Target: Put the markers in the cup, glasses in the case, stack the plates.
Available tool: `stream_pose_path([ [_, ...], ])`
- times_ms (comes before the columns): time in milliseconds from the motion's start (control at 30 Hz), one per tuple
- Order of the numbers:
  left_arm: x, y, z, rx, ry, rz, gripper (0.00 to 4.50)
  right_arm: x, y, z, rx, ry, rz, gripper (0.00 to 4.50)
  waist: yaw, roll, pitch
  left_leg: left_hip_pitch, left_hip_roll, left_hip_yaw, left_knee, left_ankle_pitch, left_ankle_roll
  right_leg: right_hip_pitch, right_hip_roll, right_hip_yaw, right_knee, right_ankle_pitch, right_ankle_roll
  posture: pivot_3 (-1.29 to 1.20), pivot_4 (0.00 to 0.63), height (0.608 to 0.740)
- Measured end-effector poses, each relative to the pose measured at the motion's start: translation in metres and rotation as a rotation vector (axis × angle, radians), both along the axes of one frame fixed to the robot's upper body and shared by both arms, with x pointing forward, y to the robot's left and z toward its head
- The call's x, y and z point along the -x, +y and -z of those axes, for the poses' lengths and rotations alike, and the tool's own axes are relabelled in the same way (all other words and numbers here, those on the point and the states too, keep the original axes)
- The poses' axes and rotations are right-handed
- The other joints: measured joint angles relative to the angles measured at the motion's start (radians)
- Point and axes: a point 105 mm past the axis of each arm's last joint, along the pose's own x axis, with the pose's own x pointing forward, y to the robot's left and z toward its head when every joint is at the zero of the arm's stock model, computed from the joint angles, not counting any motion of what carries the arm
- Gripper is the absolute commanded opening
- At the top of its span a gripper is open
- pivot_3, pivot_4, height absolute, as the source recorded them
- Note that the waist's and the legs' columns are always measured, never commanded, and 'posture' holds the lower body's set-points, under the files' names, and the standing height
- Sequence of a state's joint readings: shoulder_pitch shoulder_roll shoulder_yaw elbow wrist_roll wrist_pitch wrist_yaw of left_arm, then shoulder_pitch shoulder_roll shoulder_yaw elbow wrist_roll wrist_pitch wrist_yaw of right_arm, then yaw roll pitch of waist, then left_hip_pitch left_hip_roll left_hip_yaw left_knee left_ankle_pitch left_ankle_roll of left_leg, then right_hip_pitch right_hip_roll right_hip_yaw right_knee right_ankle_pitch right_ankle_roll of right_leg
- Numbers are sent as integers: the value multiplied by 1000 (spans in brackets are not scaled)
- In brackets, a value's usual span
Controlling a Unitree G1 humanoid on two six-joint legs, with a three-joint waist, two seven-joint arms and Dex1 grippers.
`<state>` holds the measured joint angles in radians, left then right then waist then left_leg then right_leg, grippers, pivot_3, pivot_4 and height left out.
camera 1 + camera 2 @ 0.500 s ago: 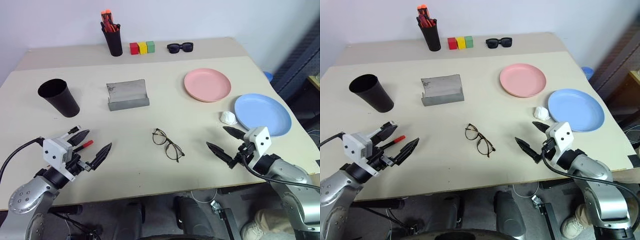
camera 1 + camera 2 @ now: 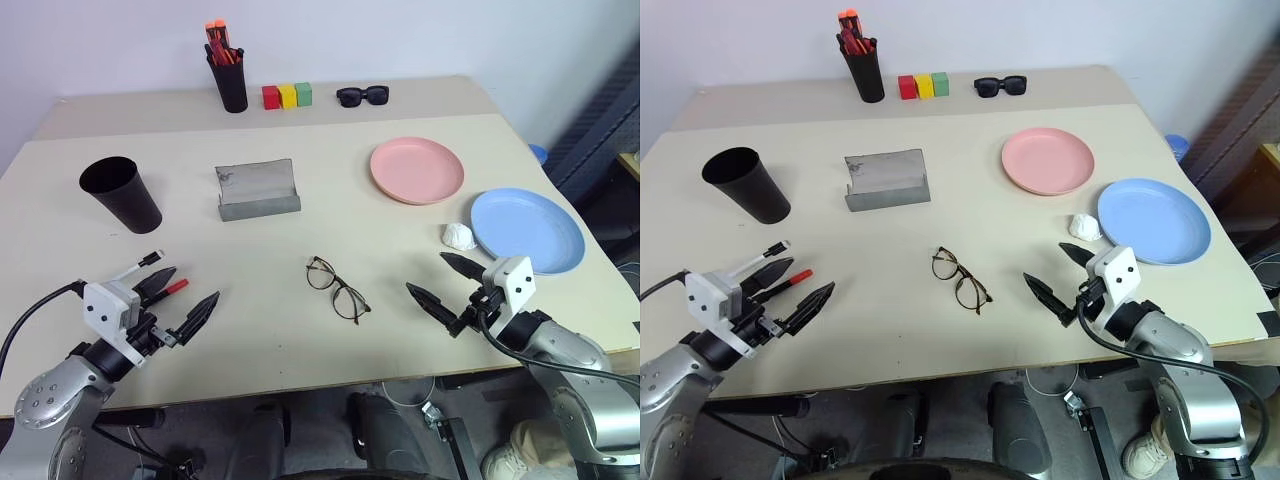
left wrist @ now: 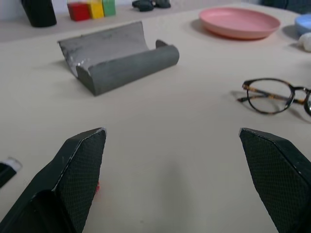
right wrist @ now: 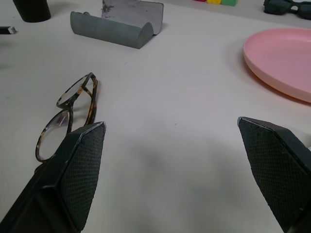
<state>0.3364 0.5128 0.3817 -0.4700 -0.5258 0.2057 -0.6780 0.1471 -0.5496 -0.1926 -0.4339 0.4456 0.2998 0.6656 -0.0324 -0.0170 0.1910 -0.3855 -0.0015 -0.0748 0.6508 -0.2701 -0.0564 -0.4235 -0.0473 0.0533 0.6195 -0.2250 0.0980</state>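
Note:
My left gripper [image 2: 197, 282] hovers open and empty near the table's front left. The red-capped marker [image 2: 175, 287] and the white marker with a black cap [image 2: 146, 262] lie under and just behind its fingers [image 3: 82, 160]. The black cup [image 2: 122, 195] stands upright behind them. The tortoiseshell glasses [image 2: 337, 289] lie unfolded at the front middle, between both grippers. The grey case [image 2: 257, 190] sits open behind them. My right gripper [image 2: 425, 272] is open and empty just right of the glasses. The pink plate [image 2: 417, 170] and the light blue plate [image 2: 527, 230] lie apart at the right.
A small white crumpled lump [image 2: 458, 236] lies beside the blue plate. At the back stand a black pen holder [image 2: 228, 75] with orange-red pens, red, yellow and green blocks [image 2: 287, 96], and black sunglasses [image 2: 362, 95]. The table's right edge is close to the blue plate.

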Motion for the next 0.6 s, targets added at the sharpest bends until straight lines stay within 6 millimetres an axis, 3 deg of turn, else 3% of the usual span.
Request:
stream_pose_path([
  [400,1,13,16,-16,13,-19,4500,-10,8,-3,-1,-14,-37,4440,-5,0,0,0,0,0,0,0,0,0,0,0,0,0,-1,0,150,740],
  [600,-1,9,16,-10,-5,-30,4500,-21,11,-11,28,-66,-49,4440,-5,0,0,0,0,0,0,0,0,0,0,0,0,1,-1,0,150,740],
])
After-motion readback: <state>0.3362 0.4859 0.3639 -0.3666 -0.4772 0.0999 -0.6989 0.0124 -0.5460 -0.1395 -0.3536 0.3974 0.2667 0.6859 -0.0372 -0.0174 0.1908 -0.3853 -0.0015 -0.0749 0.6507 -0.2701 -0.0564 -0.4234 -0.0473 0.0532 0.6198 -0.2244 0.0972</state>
